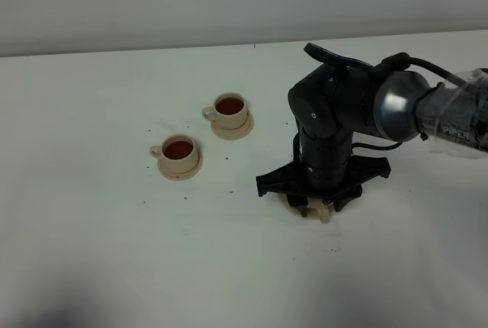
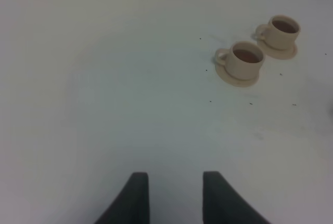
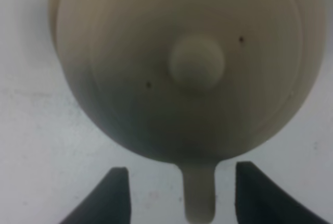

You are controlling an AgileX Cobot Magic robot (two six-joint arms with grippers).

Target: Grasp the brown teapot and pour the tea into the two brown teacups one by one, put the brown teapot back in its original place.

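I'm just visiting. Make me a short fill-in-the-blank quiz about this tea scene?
1. Each of the two brown teacups stands on its own ____.
2. Both cups hold dark ____.
3. The right gripper has its fingers spread on either side of the brown teapot's ____.
4. The left gripper holds ____.

Missing words: saucer; tea; handle; nothing

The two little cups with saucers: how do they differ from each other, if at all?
The nearer teacup sits closer to the table's front edge and further left; the farther teacup sits further back, nearer the black arm. From overhead, the nearer teacup's tea looks redder, the farther teacup's darker. Both are light-tan, hold tea, stand upright on matching small saucers, and have handles pointing left.
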